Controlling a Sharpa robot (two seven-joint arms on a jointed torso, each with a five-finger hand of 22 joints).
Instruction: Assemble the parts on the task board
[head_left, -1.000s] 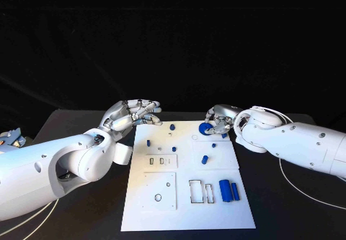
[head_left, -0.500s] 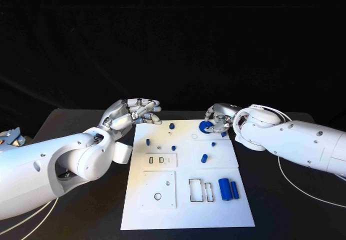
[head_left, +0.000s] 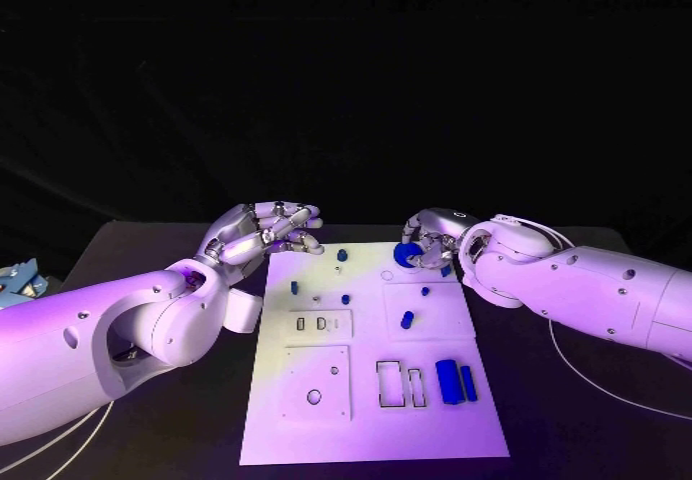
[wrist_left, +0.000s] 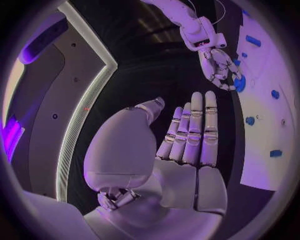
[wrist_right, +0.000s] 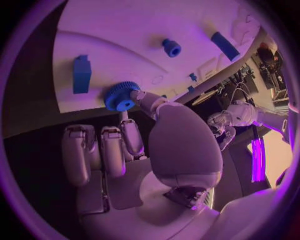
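Task board (head_left: 368, 420) lies lengthwise mid-counter (head_left: 144, 400), w/ dark counter strips open along both long edges; near short edge sits close to the counter's front. Far short edge lies just beside both sets of fingers.

Left hand (head_left: 271, 230) hovers at the board's far-left corner, off the plate, above bare counter. Fingers (head_left: 300, 218) curled loosely, tips drawn toward the thumb, grasping nothing seen. In left wrist view the same hand (wrist_left: 181, 145) shows fingers lying straight side by side, thumb apart, palm bare. Rated released.

Right hand (head_left: 430, 240) sits over the board's far-right corner, wrist bent down, forearm running off right. Fingers (wrist_right: 134, 135) grasp a blue gear (head_left: 410, 254); in right wrist view the toothed disc is pinched at the fingertips, just above the plate's edge, other fingers curled beneath. Whether the gear touches the plate: cannot tell.

Count, head view:
- Gear: 1, in right fingers.
- Small blue pegs (head_left: 343, 254): approx. 5 between the two hands and just nearer than them; some too small to tell shape.
- Blue oblong piece (head_left: 408, 320): 1, lying nearer than the right fingers.
- Blue bars (head_left: 450, 381): 2, side by side, touching or nearly so, well nearer than the right fingers by the right long edge.
- Rectangular slots (head_left: 391, 384): 2 beside the bars.
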